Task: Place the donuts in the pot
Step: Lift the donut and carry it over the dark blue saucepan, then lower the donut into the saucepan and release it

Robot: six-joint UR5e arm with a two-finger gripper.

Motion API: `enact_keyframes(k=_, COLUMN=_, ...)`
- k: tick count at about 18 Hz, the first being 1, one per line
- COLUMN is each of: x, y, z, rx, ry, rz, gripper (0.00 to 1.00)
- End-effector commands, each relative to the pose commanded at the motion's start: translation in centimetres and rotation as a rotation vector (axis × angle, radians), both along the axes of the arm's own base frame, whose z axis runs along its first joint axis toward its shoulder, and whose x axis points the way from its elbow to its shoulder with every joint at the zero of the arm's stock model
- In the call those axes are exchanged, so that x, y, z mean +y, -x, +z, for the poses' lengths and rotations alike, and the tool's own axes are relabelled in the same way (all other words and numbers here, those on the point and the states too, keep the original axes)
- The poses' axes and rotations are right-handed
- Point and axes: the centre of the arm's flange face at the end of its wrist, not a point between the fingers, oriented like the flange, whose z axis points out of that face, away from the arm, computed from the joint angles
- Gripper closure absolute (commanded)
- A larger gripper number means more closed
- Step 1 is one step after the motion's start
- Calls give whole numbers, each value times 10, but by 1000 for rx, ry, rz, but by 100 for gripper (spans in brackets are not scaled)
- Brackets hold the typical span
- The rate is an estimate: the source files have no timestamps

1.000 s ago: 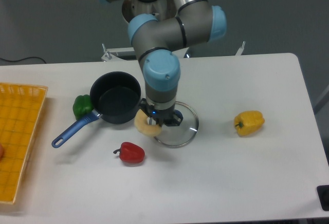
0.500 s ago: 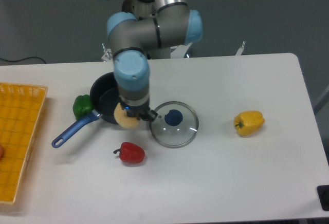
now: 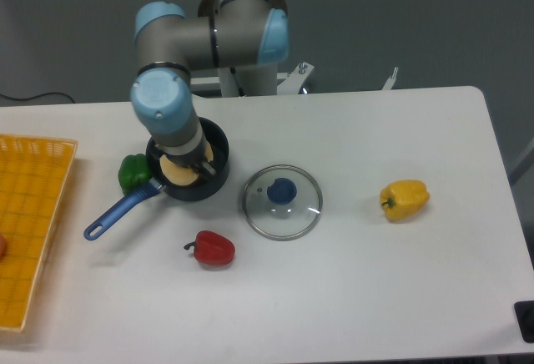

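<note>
The dark pot (image 3: pixel 215 182) with a long blue handle (image 3: pixel 117 212) stands left of the table's middle. My gripper (image 3: pixel 185 164) hangs over the pot's opening, its fingers mostly hidden under the wrist. The pale cream donut (image 3: pixel 178 172) shows just below the wrist, inside the pot's rim. The gripper appears shut on the donut, though the fingers are hard to make out.
A green pepper (image 3: pixel 133 172) lies against the pot's left side. A red pepper (image 3: pixel 214 249) lies in front of the pot. A glass lid with a blue knob (image 3: pixel 282 200) lies to the right. A yellow bell pepper (image 3: pixel 404 199) is further right. An orange basket (image 3: pixel 30 222) sits at the left edge.
The arm has swung left, carrying the donut from beside the glass lid to over the pot's opening. The lid is now fully uncovered.
</note>
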Motion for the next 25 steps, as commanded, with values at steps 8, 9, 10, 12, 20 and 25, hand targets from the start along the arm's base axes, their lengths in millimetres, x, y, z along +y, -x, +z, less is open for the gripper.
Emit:
enact_keyframes(k=8, x=-6, y=-22, z=-8, rx=-4, ry=39, rz=-39, gripper=59)
enact_keyframes(k=9, x=-7, y=-21, z=-8, rx=6, ry=48, rz=-44, gripper=56)
enact_keyframes(k=10, x=-6, y=-24, z=-9, rx=8, ry=51, rz=-51, gripper=51)
enact_keyframes(k=12, x=-6, y=-25, z=-9, rx=6, ry=54, rz=-54, gripper=47)
enact_keyframes(k=20, x=-5, y=-31, z=-4, rx=6, ry=55, rz=-64, gripper=44)
enact_keyframes(k=25, x=-1, y=-33, z=7, rx=8, ry=49, rz=-70, gripper=40)
